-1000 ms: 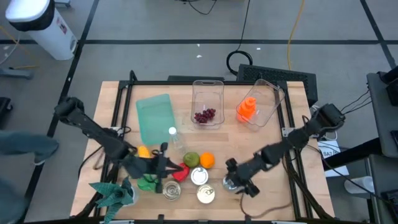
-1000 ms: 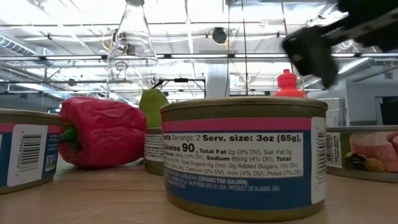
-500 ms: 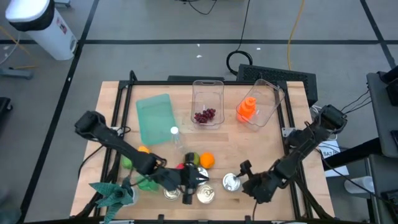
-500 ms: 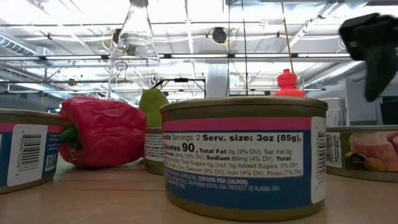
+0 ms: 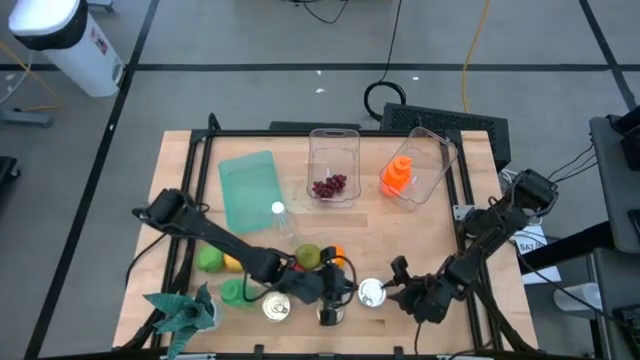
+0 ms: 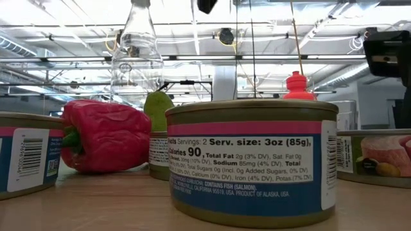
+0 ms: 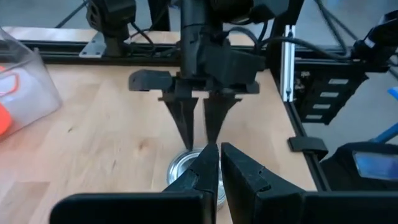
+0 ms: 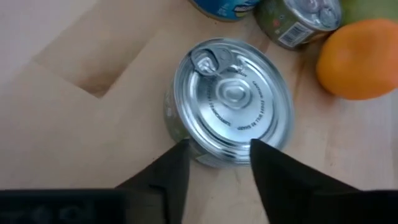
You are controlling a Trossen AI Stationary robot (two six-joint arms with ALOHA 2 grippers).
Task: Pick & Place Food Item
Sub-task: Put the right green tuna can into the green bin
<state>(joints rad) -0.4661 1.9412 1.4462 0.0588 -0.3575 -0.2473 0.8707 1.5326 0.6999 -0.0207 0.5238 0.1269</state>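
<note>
A silver can (image 5: 372, 292) stands upright on the wood table near its near edge; its pull-tab lid (image 8: 233, 102) fills the right wrist view. My right gripper (image 5: 398, 290) is open just right of and above it, its tips (image 8: 217, 152) over the lid's rim. My left gripper (image 5: 345, 286) reaches across from the left, shut, its tips (image 7: 219, 155) pointing at the same can (image 7: 186, 167). Two more cans (image 5: 277, 308) (image 5: 330, 315), an orange (image 5: 336, 256) and a green pear (image 5: 307, 256) stand close by. A red pepper (image 6: 103, 135) shows fully only in the low view.
At the far side stand a clear box with grapes (image 5: 333, 185), a clear box with an orange item (image 5: 397, 175) and a green board (image 5: 248, 190). A clear bottle (image 5: 280, 218) stands mid-table. Green and yellow fruit (image 5: 210, 260) and a leafy bunch (image 5: 180, 310) lie near left.
My left arm has swept along the near edge toward the table's right, from beside the pepper to the silver can. My right gripper has drawn back a little toward the right, uncovering the can's lid. The can has stayed where it was.
</note>
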